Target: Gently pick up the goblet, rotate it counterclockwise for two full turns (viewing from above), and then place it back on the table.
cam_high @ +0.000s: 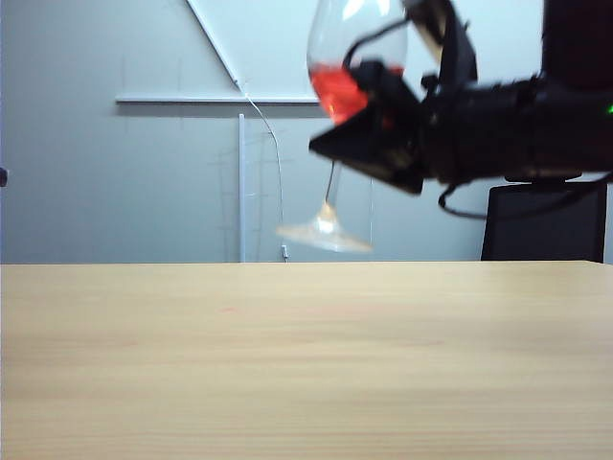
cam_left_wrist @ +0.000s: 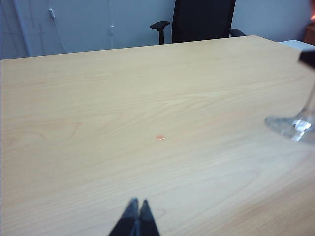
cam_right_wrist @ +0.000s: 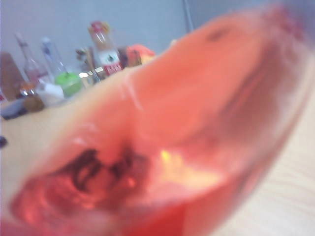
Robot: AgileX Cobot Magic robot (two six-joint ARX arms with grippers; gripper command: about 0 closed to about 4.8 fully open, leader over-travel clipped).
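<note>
Right hand [cam_high: 369,129] grips the glass [cam_high: 337,86] by its stem, tilted above the worktop [cam_high: 306,364].
Left hand [cam_left_wrist: 137,209] rests closed, well apart.

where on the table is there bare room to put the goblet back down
Nearly all the table is bare, from the shut left gripper to the far edge. The right gripper holds the tilted goblet aloft. Only a small reddish spot marks mid-table.

Exterior view: low, at table [cam_high: 287,364] edge height, facing a grey wall. Left wrist view: above the table, angled down and across towards a chair [cam_left_wrist: 202,19]. Right wrist view: pressed against the goblet [cam_right_wrist: 162,142] bowl, blurred. Goblet foot [cam_left_wrist: 293,127] shared by exterior and left wrist views.
</note>
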